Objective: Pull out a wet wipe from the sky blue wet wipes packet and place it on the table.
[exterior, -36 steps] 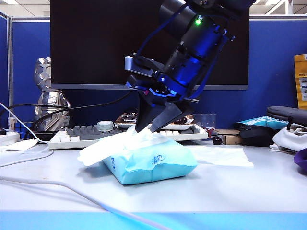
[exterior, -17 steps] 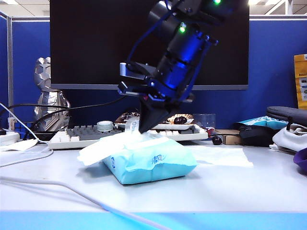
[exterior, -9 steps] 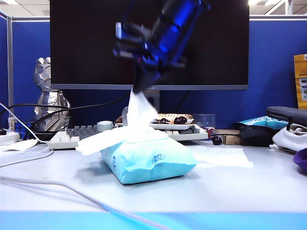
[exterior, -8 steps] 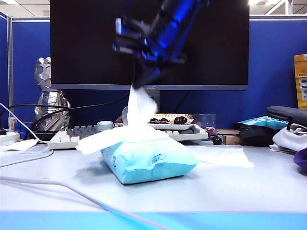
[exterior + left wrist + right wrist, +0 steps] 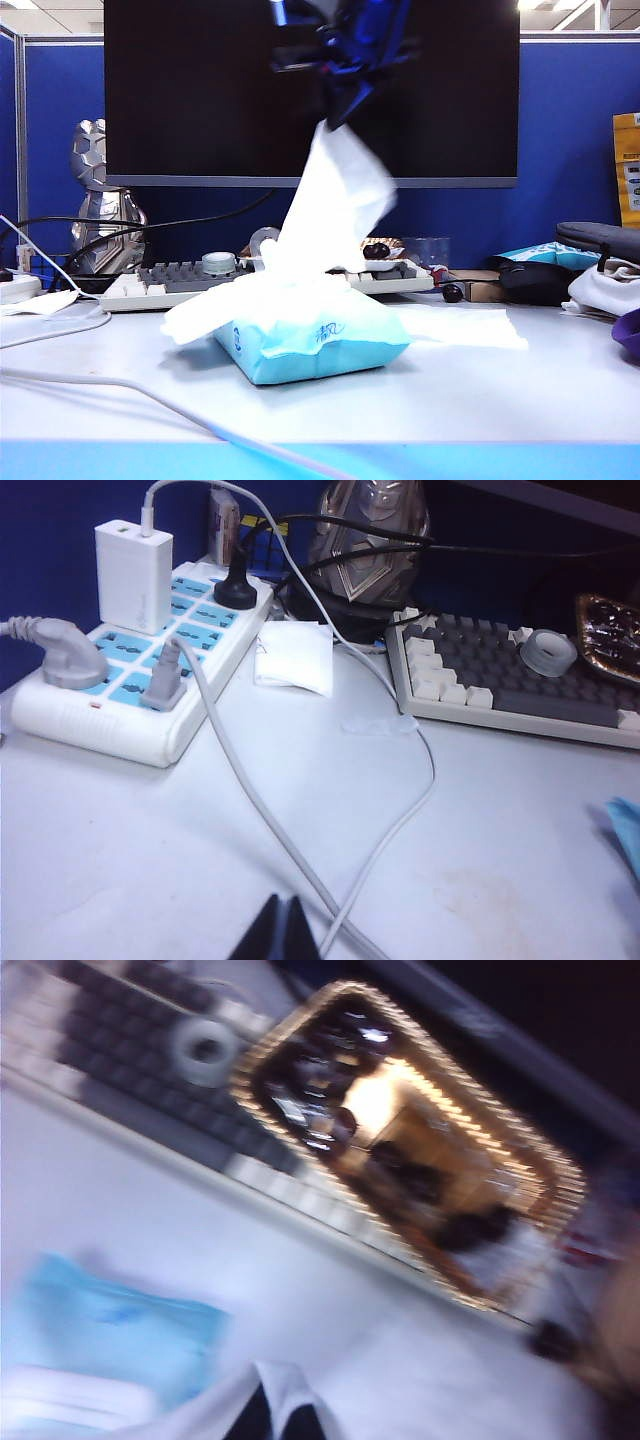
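Right gripper (image 5: 335,118): high above the packet, in front of the dark monitor (image 5: 200,90), blurred; clenched on the top end of the wipe.
Wipe (image 5: 335,205): hangs stretched from the right gripper down to the packet's top, lower end still in the opening; seen in the right wrist view as white folds around the fingertips (image 5: 268,1412).
Packet (image 5: 315,345): lies on the table (image 5: 480,400), near its middle, white flap (image 5: 215,305) thrown open to the left in the exterior view.
Left gripper (image 5: 280,932): closed, empty, low over the table beside a grey cable (image 5: 240,780), well apart from the packet.
Behind: keyboard (image 5: 160,280), power strip (image 5: 130,670), another white sheet (image 5: 460,325) flat on the table just right of the packet.
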Controlling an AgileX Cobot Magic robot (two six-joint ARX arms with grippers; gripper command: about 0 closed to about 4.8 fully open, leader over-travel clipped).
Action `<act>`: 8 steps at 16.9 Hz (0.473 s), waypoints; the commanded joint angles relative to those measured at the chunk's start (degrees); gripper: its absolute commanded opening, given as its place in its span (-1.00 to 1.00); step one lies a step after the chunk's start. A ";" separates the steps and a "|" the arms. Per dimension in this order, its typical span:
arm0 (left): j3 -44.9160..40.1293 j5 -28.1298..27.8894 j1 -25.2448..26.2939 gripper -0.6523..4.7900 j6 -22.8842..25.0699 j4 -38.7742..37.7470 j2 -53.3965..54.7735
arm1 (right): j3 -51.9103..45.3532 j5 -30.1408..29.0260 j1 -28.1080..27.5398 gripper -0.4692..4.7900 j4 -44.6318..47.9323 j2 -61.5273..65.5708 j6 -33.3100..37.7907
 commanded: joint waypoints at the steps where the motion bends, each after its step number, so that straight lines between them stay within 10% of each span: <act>1: -0.11 0.02 0.00 -0.77 0.22 0.26 -0.17 | 0.42 6.47 -1.92 -0.84 -2.38 -2.45 -1.36; 8: -0.11 0.04 0.00 -0.77 0.20 0.26 -0.17 | 0.39 8.76 -5.97 -0.84 -10.78 -3.37 -3.45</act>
